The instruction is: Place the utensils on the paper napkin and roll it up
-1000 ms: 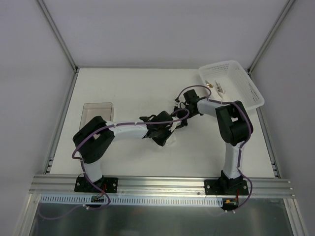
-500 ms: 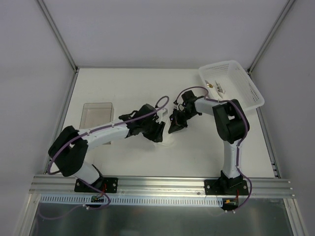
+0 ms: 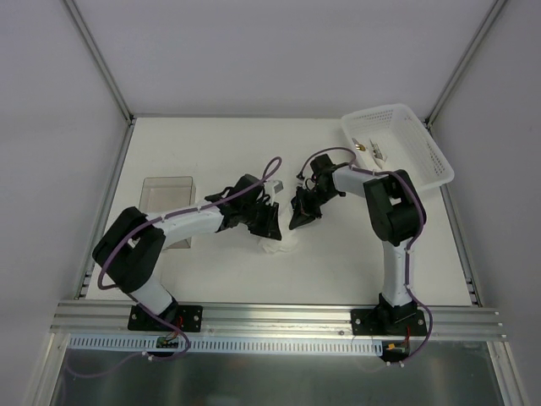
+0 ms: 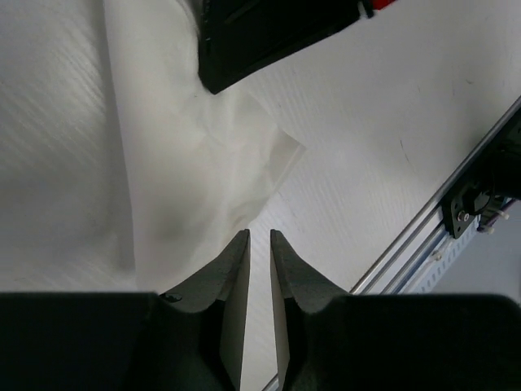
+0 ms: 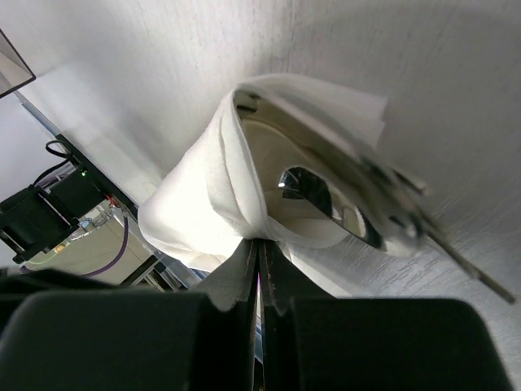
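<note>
The paper napkin point(image 5: 195, 204) is curled into a loose roll around the utensils. A shiny spoon bowl point(image 5: 326, 199) shows inside its open end, and slim handles point(image 5: 456, 257) stick out to the right. My right gripper point(image 5: 258, 243) is shut on the roll's lower edge. From above, the napkin point(image 3: 279, 247) lies mid-table between both grippers. My left gripper point(image 4: 259, 235) hovers at the napkin's point(image 4: 187, 163) corner. Its jaws are a narrow gap apart, with only bare table between them. The left gripper point(image 3: 270, 228) sits just left of the right gripper point(image 3: 297, 222).
A white lattice basket point(image 3: 439, 169) stands at the back right with small items point(image 3: 370, 149) inside. A clear plastic box point(image 3: 165, 199) sits at the left. The table's aluminium front rail point(image 4: 456, 204) shows in the left wrist view.
The left gripper rose a little and turned. The right gripper stayed almost in place at the napkin edge.
</note>
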